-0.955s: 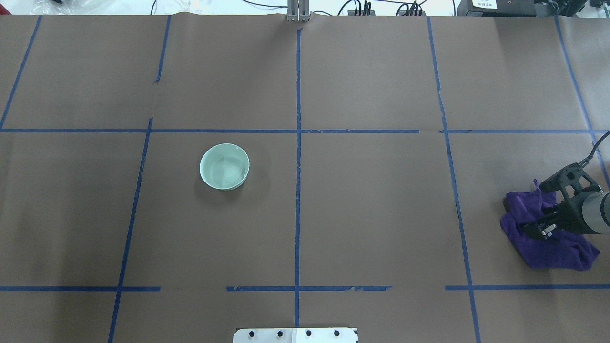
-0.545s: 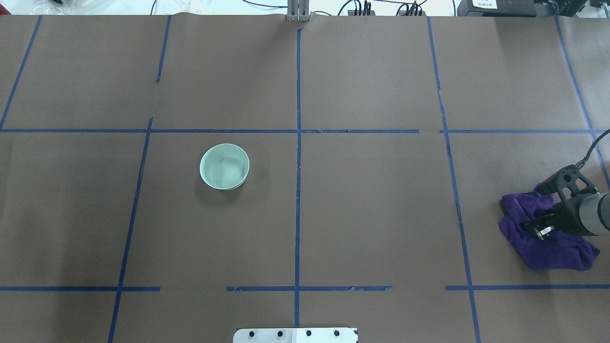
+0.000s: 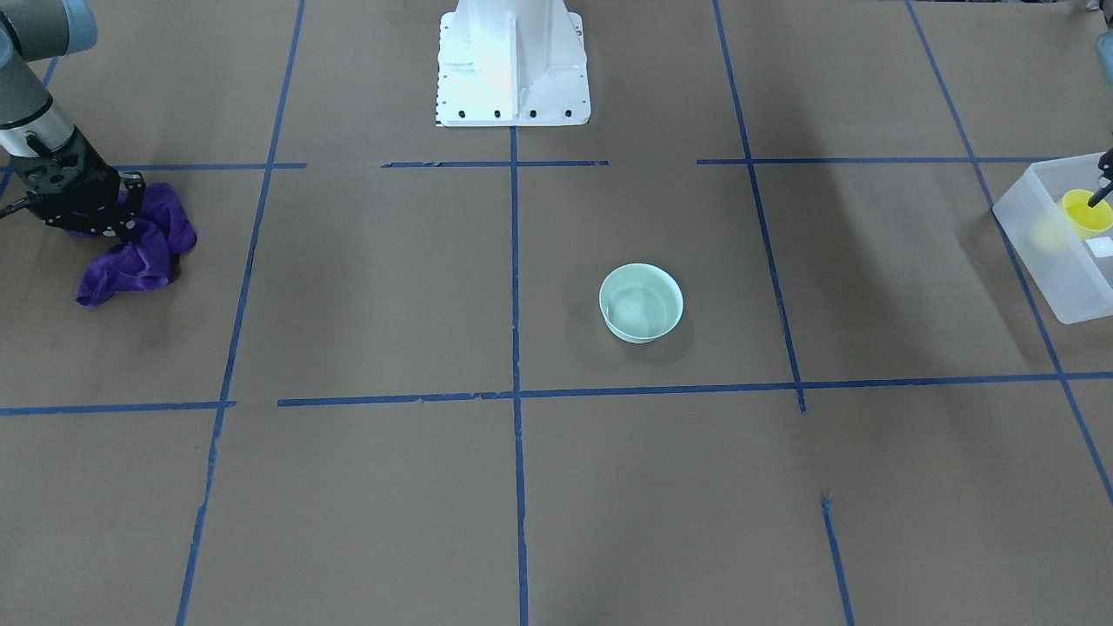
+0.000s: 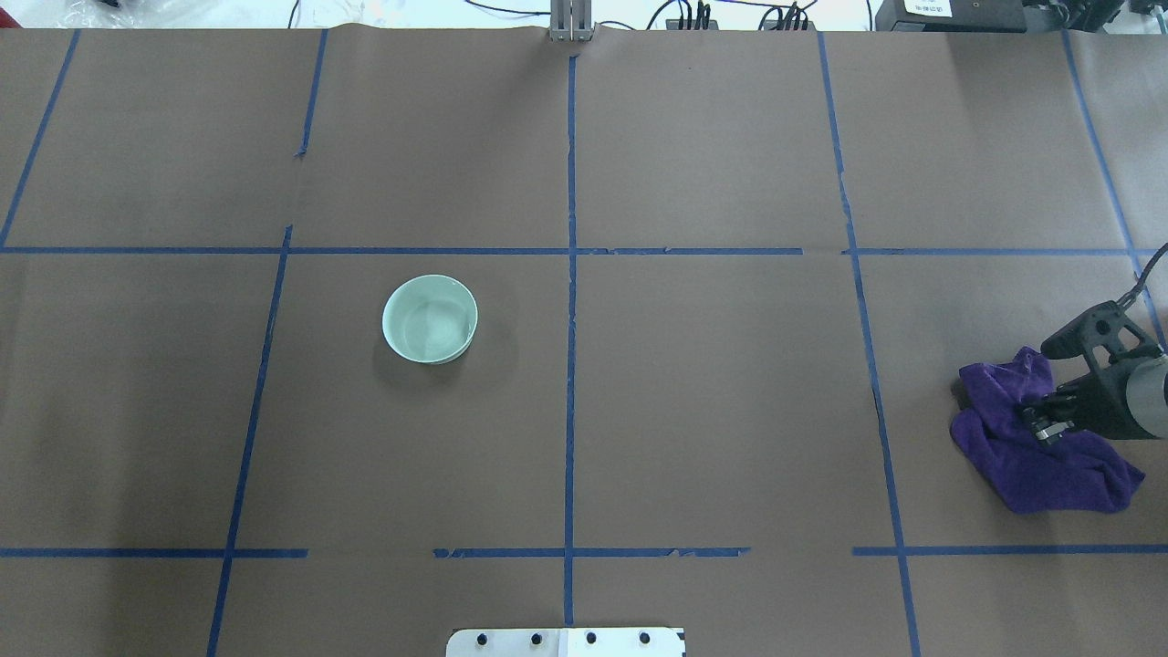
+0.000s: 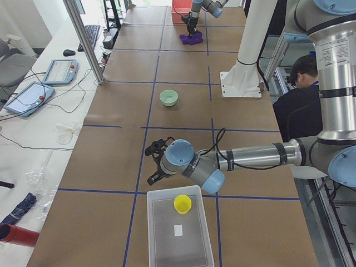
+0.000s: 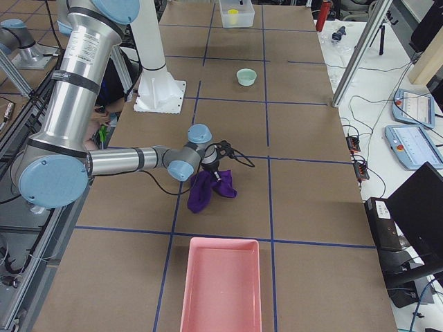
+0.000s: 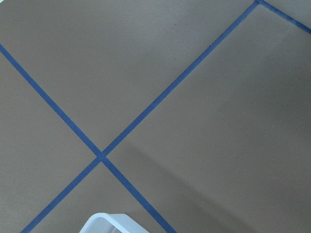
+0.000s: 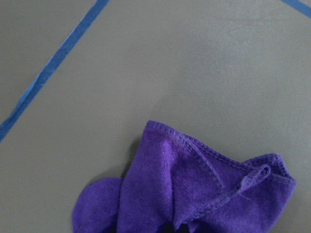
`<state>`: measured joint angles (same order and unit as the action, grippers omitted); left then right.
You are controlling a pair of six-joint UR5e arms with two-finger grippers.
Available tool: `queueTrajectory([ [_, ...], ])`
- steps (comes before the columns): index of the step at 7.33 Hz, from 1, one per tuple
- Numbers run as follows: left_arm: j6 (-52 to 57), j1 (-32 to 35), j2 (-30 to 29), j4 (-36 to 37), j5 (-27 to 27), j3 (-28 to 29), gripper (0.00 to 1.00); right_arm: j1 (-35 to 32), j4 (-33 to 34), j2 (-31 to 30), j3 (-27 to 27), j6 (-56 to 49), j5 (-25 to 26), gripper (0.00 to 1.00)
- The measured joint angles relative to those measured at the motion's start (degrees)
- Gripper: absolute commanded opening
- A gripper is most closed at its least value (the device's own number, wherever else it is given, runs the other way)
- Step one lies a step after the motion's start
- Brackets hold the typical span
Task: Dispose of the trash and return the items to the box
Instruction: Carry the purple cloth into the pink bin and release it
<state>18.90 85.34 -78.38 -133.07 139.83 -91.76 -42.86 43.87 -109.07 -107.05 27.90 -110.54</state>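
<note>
The pale mint-green bowl (image 4: 429, 319) stands alone on the brown table, left of centre; it also shows in the front view (image 3: 641, 303). The yellow cup (image 3: 1083, 213) stands inside the frosted white box (image 3: 1043, 252) at the table's left end, as the left side view shows for the cup (image 5: 182, 204) and the box (image 5: 161, 245). My left gripper (image 5: 149, 166) hovers just beside the box; it is open. My right gripper (image 4: 1040, 427) is shut on a crumpled purple cloth (image 4: 1049, 465) at the table's right end.
A pink tray (image 6: 221, 290) lies beyond the cloth at the table's right end. The white robot base (image 3: 511, 61) stands at the table's robot-side edge. Blue tape lines cross the brown paper.
My right gripper's fingers closed on the purple cloth, and the hand shifted slightly. The cloth bunched up under it. The bowl has not moved.
</note>
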Motion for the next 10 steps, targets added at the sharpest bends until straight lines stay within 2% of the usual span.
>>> queueTrajectory([
  [2, 0.0, 0.0, 0.0, 0.0, 0.0, 0.0, 1.00, -9.9, 1.5, -0.1, -0.1, -7.5, -7.3, 0.00],
  [3, 0.0, 0.0, 0.0, -0.1, 0.0, 0.0, 1.00, -16.8, 4.2, -0.1, -0.3, -14.1, -12.1, 0.00],
  [4, 0.0, 0.0, 0.1, -0.1, 0.0, -0.1, 1.00, -24.9, 9.6, -0.1, -1.3, -23.2, -17.0, 0.00],
  [5, 0.0, 0.0, 0.1, -0.1, 0.0, -0.1, 1.00, -32.8, 18.1, 0.1, -3.8, -33.1, -20.3, 0.00],
  [7, -0.3, 0.0, 0.1, -0.1, 0.0, -0.3, 1.00, -45.8, 37.9, 1.8, -9.4, -51.7, -22.6, 0.00],
  [9, -0.7, 0.0, 0.1, -0.2, 0.0, -0.5, 1.00, -57.8, 57.8, 8.9, -10.0, -70.2, -22.7, 0.00],
  [10, -0.8, 0.0, 0.1, -0.2, 0.0, -0.6, 1.00, -63.0, 64.8, 12.8, -7.8, -78.3, -22.0, 0.00],
])
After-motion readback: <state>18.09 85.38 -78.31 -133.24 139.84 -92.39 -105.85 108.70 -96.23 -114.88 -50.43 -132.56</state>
